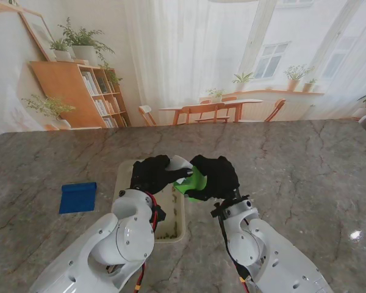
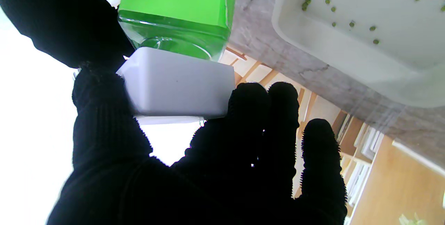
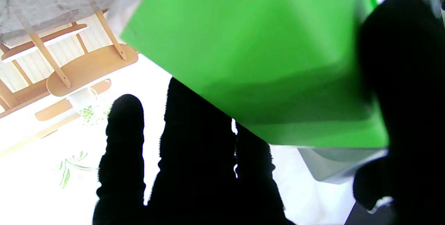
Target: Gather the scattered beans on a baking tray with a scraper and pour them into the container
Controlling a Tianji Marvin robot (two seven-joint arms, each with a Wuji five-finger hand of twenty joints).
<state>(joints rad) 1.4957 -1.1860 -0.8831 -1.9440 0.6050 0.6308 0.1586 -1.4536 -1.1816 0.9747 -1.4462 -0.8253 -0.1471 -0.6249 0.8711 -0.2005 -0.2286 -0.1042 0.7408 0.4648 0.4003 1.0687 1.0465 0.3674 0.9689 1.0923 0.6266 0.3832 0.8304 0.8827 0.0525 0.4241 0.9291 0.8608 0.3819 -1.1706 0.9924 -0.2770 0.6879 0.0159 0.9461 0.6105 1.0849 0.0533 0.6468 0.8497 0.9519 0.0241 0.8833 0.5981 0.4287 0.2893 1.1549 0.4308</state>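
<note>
A white baking tray [image 1: 178,226] lies on the table in front of me, with green beans [image 1: 168,231] at its nearer end. In the left wrist view the tray [image 2: 351,58] shows scattered beans [image 2: 333,9]. My left hand [image 1: 151,174] is shut on a white boxy scraper [image 1: 180,163], held above the tray's far end. The scraper [image 2: 177,84] touches the rim of the green container [image 2: 177,13]. My right hand [image 1: 218,177] is shut on that green container [image 1: 196,182], which is lifted and tilted toward the scraper. The container [image 3: 260,61] fills the upper middle of the right wrist view.
A flat blue square piece [image 1: 77,197] lies on the marble table [image 1: 305,177] to the left of the tray. Both forearms [image 1: 128,238] cover the table's near middle.
</note>
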